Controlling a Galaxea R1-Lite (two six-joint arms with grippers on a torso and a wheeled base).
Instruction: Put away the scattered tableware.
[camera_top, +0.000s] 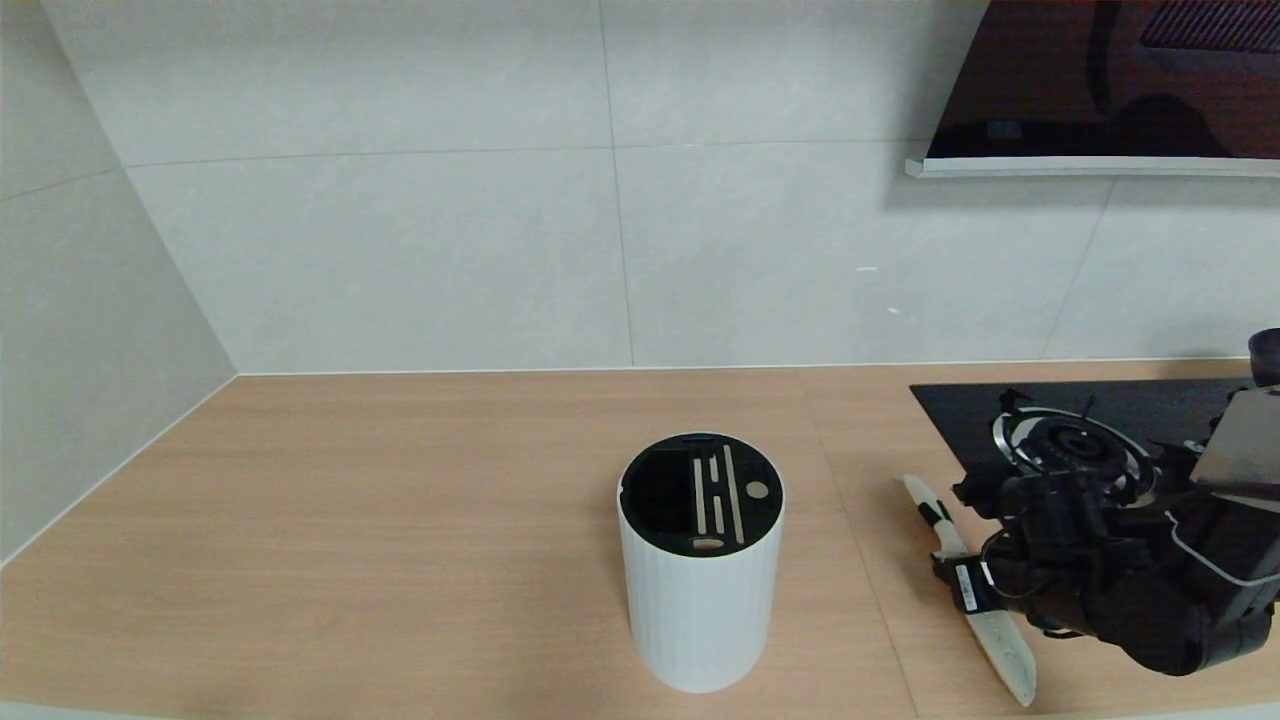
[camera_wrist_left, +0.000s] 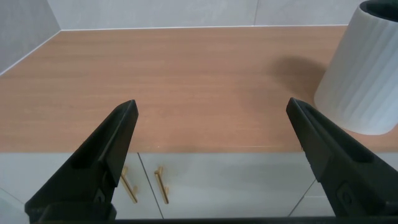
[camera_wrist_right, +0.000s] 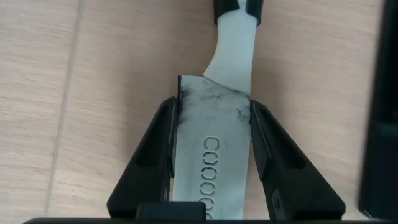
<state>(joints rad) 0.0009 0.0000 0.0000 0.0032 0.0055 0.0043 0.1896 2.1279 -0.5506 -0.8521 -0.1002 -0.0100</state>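
Observation:
A white knife (camera_top: 1003, 645) with a white and black handle lies on the wooden counter, just left of the hob. My right gripper (camera_top: 965, 585) is down over its middle. In the right wrist view the two black fingers (camera_wrist_right: 163, 143) press against both edges of the knife (camera_wrist_right: 235, 46) blade near the handle, so the right gripper (camera_wrist_right: 212, 109) is shut on it. A white ribbed holder (camera_top: 700, 600) with a black slotted top stands upright mid-counter. My left gripper (camera_wrist_left: 211, 107) hangs open with nothing in it, before the counter's front edge, with the holder (camera_wrist_left: 364, 74) off to one side.
A black hob (camera_top: 960, 415) with a gas burner (camera_top: 1070, 445) sits at the right, close behind the right arm. A range hood (camera_top: 1100, 80) hangs above it. Tiled walls close the back and left. Cabinet doors with handles (camera_wrist_left: 160, 183) are below the counter edge.

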